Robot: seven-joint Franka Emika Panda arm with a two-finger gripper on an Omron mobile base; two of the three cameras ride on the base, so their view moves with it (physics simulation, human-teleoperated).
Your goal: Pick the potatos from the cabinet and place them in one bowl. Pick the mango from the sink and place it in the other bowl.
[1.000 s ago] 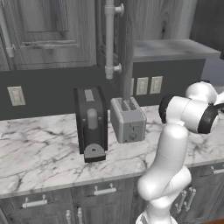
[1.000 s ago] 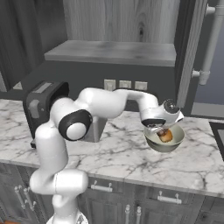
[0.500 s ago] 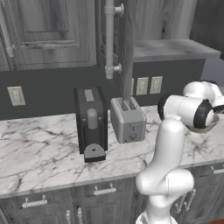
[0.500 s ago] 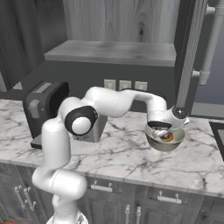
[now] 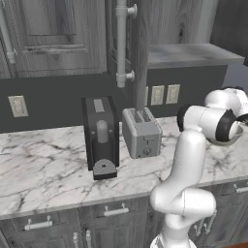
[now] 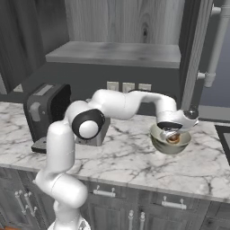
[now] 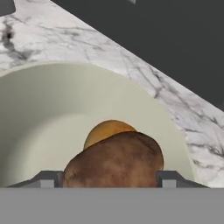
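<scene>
Brown potato [image 7: 114, 161] sits clamped between the gripper [image 7: 109, 178] fingers, low inside the beige bowl [image 7: 39, 109] above another potato [image 7: 107, 130]. Next: open, release, retract.

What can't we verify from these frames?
- Hand view: whether the gripper clamps the brown potato; grey band cuts off the fingertips.
- Hand view: second potato mostly hidden behind the brown one.
- Right base view: hand covers the pale bowl, contents unclear.

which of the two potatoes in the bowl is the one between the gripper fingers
The darker brown potato, in front between the fingertips of the gripper. The lighter orange-brown potato sits behind it, deeper in the pale beige bowl.
</scene>
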